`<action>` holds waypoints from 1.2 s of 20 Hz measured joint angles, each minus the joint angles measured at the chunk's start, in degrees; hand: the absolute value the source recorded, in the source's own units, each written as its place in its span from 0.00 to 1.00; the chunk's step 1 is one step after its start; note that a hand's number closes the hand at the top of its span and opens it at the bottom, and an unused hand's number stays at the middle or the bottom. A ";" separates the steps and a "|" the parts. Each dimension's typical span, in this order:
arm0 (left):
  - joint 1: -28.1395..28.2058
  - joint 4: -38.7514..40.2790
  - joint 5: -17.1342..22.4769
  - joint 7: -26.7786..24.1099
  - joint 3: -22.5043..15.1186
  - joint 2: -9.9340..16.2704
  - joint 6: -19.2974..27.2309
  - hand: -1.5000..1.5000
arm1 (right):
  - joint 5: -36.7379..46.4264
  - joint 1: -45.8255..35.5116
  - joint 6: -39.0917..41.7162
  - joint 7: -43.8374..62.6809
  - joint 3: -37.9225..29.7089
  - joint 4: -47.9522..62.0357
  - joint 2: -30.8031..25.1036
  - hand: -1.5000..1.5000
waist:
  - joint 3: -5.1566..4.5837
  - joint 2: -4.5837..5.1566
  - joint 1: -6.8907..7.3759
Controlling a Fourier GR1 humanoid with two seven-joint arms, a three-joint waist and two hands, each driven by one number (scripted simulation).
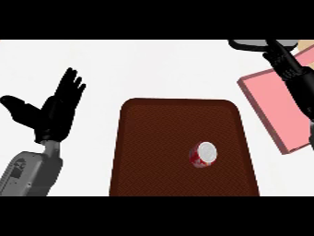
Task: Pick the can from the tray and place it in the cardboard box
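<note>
Nearest me, the dark brown tray (159, 152) carries the can (203, 154), untouched. Left of it my left hand (50, 110) rests, fingers spread. Farther right, my right hand (302, 85) stretches over the pink box (275, 103); whether its fingers are curled I cannot tell.

Readable text: none on any thing in the head view.
Small red and white metal can (203, 154): its side has red and white marks, but they form no letters or numbers that can be read.
Dark brown rectangular tray (166, 138): plain surface with a fine woven pattern, no label.
Pink flat box (275, 103): plain pink faces, no print or sign.
White tabletop (152, 69): no marking.
</note>
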 measured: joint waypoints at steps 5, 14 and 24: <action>0.03 -1.28 -5.43 -3.68 -2.03 5.93 -4.29 0.50 | -3.31 -2.11 0.13 1.88 -4.30 -5.41 -2.02 0.00 | 2.04 -1.16 -1.03; 0.41 -4.21 -14.45 -8.88 -6.02 13.20 -10.86 0.50 | 4.69 9.35 0.62 -2.80 -6.39 -16.79 -8.85 0.00 | 2.79 -1.23 -1.43; 1.17 -4.22 -16.80 -10.76 -6.13 12.76 -12.79 0.50 | 20.59 14.74 5.43 -3.05 -0.46 -28.89 -16.74 0.00 | 2.80 -1.05 -0.57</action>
